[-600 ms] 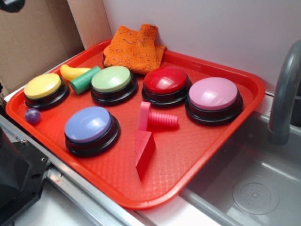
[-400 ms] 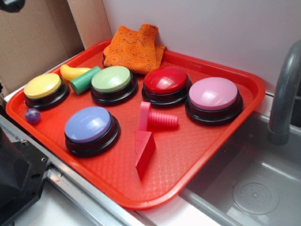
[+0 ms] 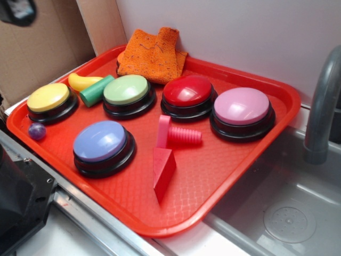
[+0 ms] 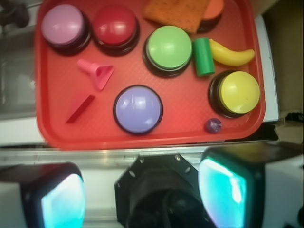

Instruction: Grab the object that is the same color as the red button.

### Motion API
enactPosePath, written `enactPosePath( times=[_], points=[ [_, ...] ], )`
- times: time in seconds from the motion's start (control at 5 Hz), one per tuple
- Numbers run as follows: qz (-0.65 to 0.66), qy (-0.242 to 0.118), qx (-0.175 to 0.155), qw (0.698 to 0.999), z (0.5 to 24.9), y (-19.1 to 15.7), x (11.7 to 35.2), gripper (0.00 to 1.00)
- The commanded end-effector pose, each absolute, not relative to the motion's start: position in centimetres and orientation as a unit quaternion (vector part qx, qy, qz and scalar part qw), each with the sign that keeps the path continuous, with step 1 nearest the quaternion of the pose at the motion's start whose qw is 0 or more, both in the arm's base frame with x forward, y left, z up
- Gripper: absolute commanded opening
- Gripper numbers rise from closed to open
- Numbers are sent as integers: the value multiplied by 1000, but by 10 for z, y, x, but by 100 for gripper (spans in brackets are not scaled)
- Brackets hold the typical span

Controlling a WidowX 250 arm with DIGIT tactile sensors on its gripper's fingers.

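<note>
White wall and a cardboard panel back a red plastic tray [image 3: 256, 154] set beside a grey sink [image 3: 298, 213]. On it sit 6 dome buttons; the glossy deep-red round button [image 3: 187, 92] stands between green and pink ones. The small red triangular wedge block [image 3: 162, 169] lies untouched near the tray's front, just beside a pinkish ridged screw peg [image 3: 176, 134]. The gripper [image 4: 142, 190] hangs well back from the tray, fingers spread wide, empty. By my reading, approach, descent and grasp all remain.
</note>
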State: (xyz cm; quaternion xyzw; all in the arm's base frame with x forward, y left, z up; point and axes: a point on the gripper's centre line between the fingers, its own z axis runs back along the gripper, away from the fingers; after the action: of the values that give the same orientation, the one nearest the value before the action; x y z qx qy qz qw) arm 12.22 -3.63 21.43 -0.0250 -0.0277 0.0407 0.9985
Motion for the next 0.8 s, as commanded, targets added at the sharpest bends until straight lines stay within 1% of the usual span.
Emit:
enactPosePath(
  times=[0.0,0.2,0.4,0.6],
  points=[
    [128,-23,-32,991,171,-73,136,100],
    [193,-2,-52,980,132,-92,146,100],
    [258,-33,-33,965,99,-103,157,100],
    [283,-9,-39,958,69,-113,168,100]
  ],
)
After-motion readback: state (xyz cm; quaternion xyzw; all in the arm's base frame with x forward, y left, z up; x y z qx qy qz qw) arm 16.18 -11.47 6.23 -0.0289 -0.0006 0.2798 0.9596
